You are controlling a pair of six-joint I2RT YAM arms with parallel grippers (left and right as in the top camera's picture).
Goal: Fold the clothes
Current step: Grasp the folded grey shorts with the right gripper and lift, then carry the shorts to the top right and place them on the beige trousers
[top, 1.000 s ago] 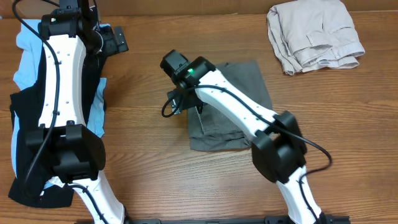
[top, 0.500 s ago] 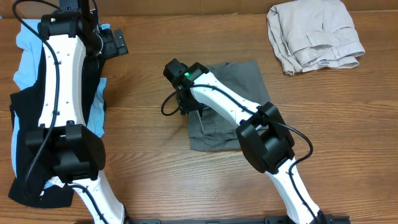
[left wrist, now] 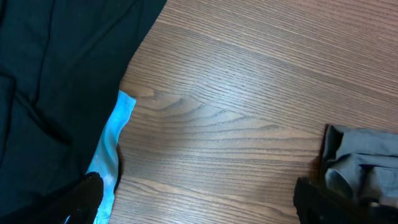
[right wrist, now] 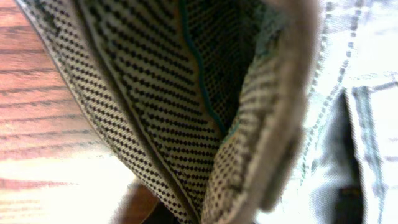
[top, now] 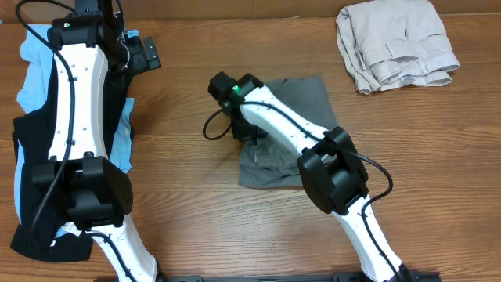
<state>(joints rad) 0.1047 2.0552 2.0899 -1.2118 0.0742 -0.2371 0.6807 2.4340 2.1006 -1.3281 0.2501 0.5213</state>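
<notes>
At far left, the left claw hangs spread and empty beside a black garment lying on a light-blue one. Mid-table lie the grey-brown woven shorts — the right claw is pressed together on their left edge, pinching speckled waistband lining. The cloth looks light, limp and unslippery — I'd judge the doubled waistband the surest hold.

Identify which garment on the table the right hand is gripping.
The grey-brown shorts in the middle: the right hand is shut on their left edge. The beige trousers, black garment and light-blue one lie well away from it.
</notes>
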